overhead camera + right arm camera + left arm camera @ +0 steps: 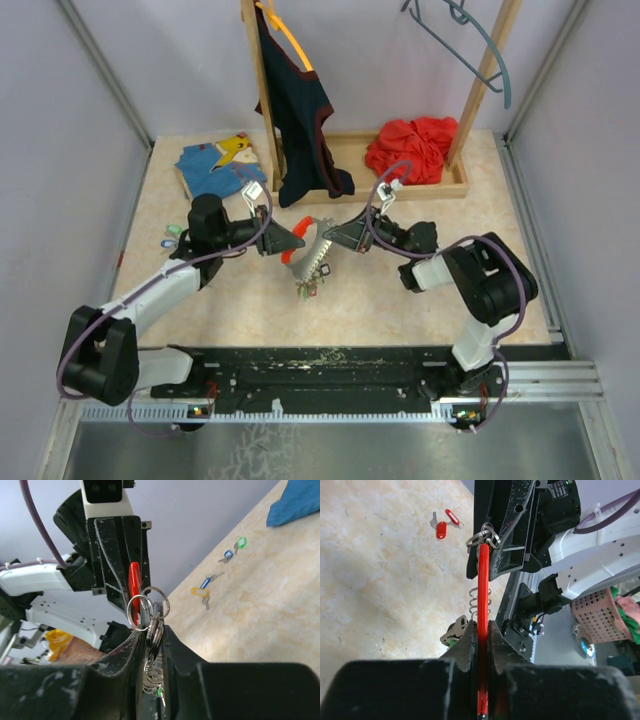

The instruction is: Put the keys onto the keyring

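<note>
Both grippers meet above the middle of the table. My left gripper (298, 243) (483, 630) is shut on a flat red keyring (483, 585), which runs forward edge-on from between its jaws. Facing it, my right gripper (330, 238) (152, 630) is shut on a bunch of silver split rings (145, 607), with some sticking out above its jaws. Keys hang under the bunch (312, 285), one with a green tag (454, 632). Two red-tagged keys (445, 525) lie loose on the table. Yellow (200, 592), blue (227, 556) and green (241, 542) tagged keys lie at the table's left (172, 235).
A wooden rack (258, 90) with a dark garment (295, 110) stands at the back, a red cloth (410, 148) in its base tray. Blue clothing (215, 165) lies at the back left. A teal hanger (470, 40) hangs at the upper right. Grey walls enclose the table.
</note>
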